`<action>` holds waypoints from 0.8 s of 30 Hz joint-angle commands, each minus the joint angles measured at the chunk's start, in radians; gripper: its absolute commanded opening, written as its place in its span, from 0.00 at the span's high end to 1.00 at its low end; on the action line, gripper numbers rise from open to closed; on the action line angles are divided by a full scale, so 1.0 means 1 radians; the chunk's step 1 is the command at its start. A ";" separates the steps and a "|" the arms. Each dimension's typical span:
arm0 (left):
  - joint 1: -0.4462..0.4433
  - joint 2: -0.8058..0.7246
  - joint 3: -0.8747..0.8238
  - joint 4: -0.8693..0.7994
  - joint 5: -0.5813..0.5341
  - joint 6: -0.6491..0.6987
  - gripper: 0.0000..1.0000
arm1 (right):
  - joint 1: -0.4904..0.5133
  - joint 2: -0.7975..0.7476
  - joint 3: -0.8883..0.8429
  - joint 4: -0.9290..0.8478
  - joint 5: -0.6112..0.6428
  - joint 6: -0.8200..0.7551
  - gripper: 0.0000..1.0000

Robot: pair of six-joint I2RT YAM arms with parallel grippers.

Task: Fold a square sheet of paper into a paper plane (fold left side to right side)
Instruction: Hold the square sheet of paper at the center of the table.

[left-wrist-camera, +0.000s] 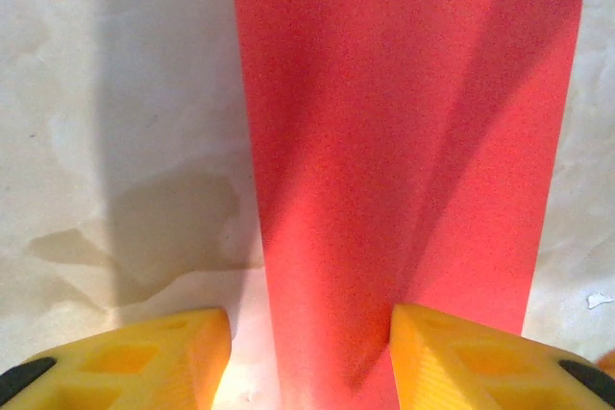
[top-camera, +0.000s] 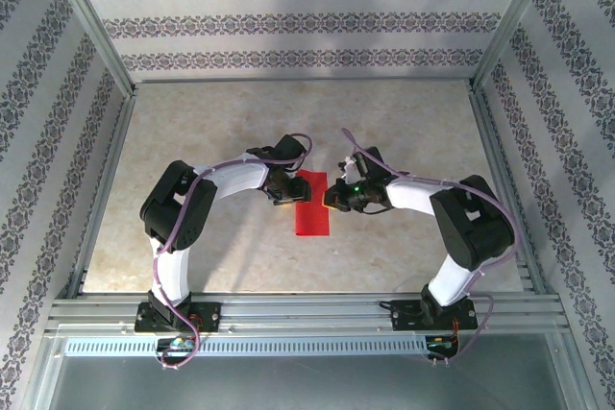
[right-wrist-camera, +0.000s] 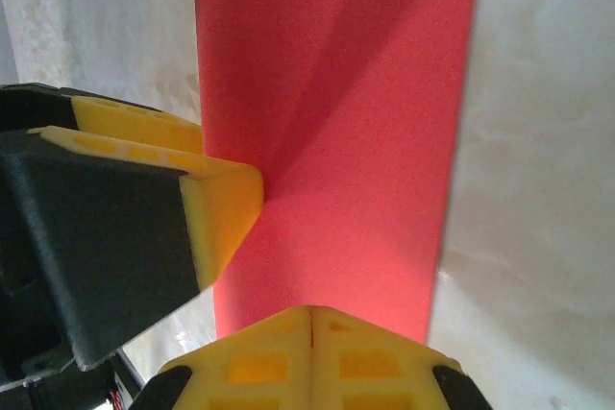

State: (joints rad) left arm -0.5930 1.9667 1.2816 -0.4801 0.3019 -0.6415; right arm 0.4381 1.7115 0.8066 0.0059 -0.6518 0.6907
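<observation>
Paper status: the square sheet of paper (top-camera: 311, 210) is lying flat mid-table as a tall narrow red rectangle between the two grippers, so I'm reading the left-to-right half fold as already made. In the left wrist view it is showing a soft lengthwise shadow band but no diagonal creases, with both long edges straight. I'm not seeing any nose corners, wing folds or dart shape, so most of the plane is left to do.

Left gripper (top-camera: 285, 191) is sitting at the strip's left long edge with its jaws about half open. Its yellow fingers (left-wrist-camera: 125, 362) are straddling the near edge of the sheet, one over bare table (left-wrist-camera: 96, 141) and one over the red, and are gripping nothing.

Right gripper (top-camera: 336, 199) is sitting at the opposite long edge. Its fingers (right-wrist-camera: 259, 372) are pressed fully together, with the tips meeting over the red paper, inside its long edges. I can't tell whether a layer is being pinched between them or whether the closed tips are just bearing down on it.

My read is that we're working the crease or settling the folded half, not starting a new fold. The strip looks thin and light, so a closed tip dragging on it could slide it and skew later folds.
</observation>
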 commanded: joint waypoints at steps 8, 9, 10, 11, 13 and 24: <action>-0.038 0.115 -0.035 0.015 -0.006 -0.007 0.49 | 0.026 0.100 0.029 0.047 -0.005 0.032 1.00; -0.038 0.114 -0.036 0.015 -0.006 -0.007 0.49 | 0.026 0.103 0.028 0.046 -0.002 0.030 1.00; -0.038 0.115 -0.036 0.015 -0.006 -0.007 0.49 | 0.027 0.104 0.028 0.045 -0.002 0.030 1.00; -0.037 0.115 -0.036 0.015 -0.007 -0.007 0.49 | 0.027 0.106 0.028 0.044 -0.001 0.029 1.00; -0.037 0.113 -0.037 0.014 -0.009 -0.007 0.49 | 0.027 0.117 0.028 0.030 0.006 0.024 1.00; -0.019 0.011 -0.050 0.020 -0.031 0.002 0.44 | 0.029 0.172 0.045 -0.114 0.077 -0.032 1.00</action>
State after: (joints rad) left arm -0.5987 1.9530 1.2751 -0.4732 0.2947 -0.6415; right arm 0.4564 1.8324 0.8520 -0.0040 -0.6601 0.6979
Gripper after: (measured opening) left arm 0.554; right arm 0.055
